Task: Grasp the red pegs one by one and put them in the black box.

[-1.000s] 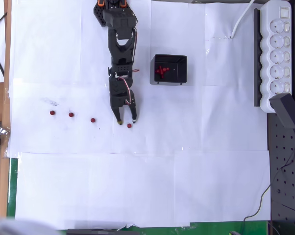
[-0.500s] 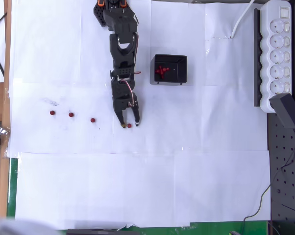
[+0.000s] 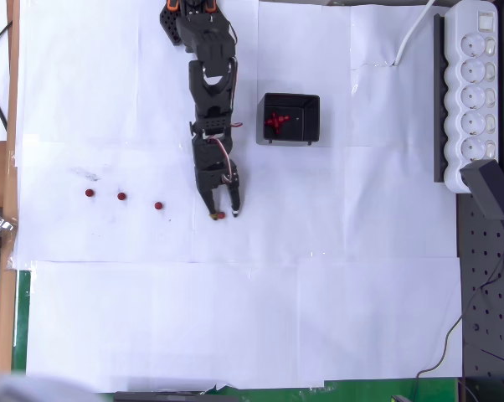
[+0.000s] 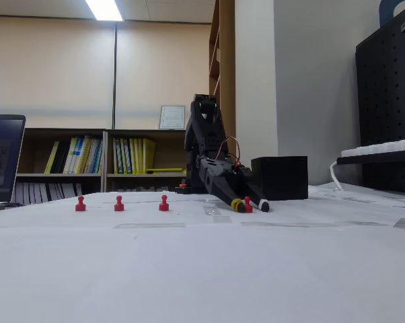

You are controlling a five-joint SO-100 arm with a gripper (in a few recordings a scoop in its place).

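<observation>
Red peg (image 3: 220, 215) sits between the nearly closed fingers of the hand (image 3: 222, 214), low on the table (image 3: 319, 293); pinch squarely, then lift straight before swinging toward the black box (image 3: 290, 119) beyond.

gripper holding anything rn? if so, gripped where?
A red peg sits between the gripper fingertips at table level, flanked on both sides. Whether the jaws actually clamp it cannot be told, nor which part they touch.

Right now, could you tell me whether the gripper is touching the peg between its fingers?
Cannot tell. The overhead view shows the gripper around the peg, with no plain contact or gap.
</observation>
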